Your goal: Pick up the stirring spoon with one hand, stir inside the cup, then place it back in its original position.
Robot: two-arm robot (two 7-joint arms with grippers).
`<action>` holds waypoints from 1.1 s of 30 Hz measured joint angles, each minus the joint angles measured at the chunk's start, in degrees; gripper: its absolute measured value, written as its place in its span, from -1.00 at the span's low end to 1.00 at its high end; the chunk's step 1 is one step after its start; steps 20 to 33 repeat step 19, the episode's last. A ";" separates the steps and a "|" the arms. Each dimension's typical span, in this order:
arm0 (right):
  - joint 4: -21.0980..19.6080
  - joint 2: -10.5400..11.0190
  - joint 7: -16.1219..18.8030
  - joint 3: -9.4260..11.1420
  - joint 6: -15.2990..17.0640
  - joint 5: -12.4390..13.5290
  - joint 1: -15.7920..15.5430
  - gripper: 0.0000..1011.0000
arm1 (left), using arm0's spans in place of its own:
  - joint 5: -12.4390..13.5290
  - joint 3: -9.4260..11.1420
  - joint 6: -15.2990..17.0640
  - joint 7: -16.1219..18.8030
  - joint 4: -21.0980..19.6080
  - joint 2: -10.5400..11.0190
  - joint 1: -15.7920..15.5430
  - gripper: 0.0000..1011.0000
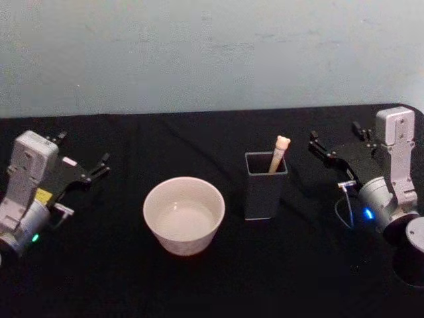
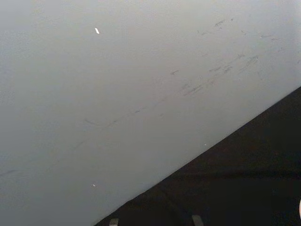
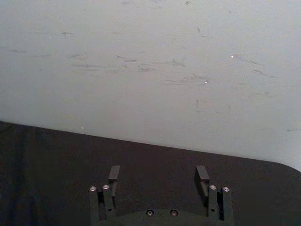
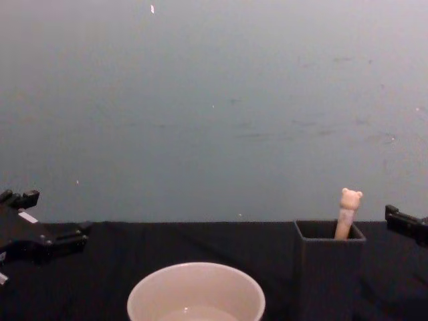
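So the slim cream-handled stirring spoon with the tiny bear head [image 1: 279, 153] stands nearly upright in the small dark grey square holder [image 1: 265, 193], handle leaning a bit to the right, just right of the wide round off-white cup [image 1: 184, 215]. The right gripper [image 1: 336, 148] is clearly the nearer one, jaws spread wide and empty, spoon off to its left. The left gripper [image 1: 83, 158] sits to the left of the cup, also open with nothing in it.

The light is dim and even. The black desk [image 1: 199, 278] swallows detail, the wall [image 1: 212, 53] looks grey and flat. All views are slightly soft; the cup [image 1: 184, 215] casts no clear shadow.
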 joint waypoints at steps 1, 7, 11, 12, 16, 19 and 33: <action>0.00 0.00 0.00 0.00 0.00 0.00 0.00 0.98 | 0.00 0.00 0.00 0.00 0.00 0.00 0.00 0.98; 0.00 0.00 0.00 0.00 0.00 0.00 0.00 0.98 | 0.00 0.00 0.00 0.00 0.00 0.00 0.00 0.98; 0.00 0.00 0.00 0.00 0.00 0.00 0.00 0.98 | 0.00 0.00 0.00 0.00 0.00 0.00 0.00 0.98; 0.00 0.00 0.00 0.00 0.00 0.00 0.00 0.98 | 0.00 0.00 0.00 0.00 0.00 0.00 0.00 0.98; 0.00 0.00 0.00 0.00 0.00 0.00 0.00 0.98 | 0.00 0.00 0.00 0.00 0.00 0.00 0.00 0.98; 0.00 0.00 0.00 0.00 0.00 0.00 0.00 0.98 | 0.00 0.00 0.00 0.00 0.00 0.00 0.00 0.98; 0.00 0.00 0.00 0.00 0.00 0.00 0.00 0.98 | 0.00 0.00 0.00 0.00 0.00 0.00 0.00 0.98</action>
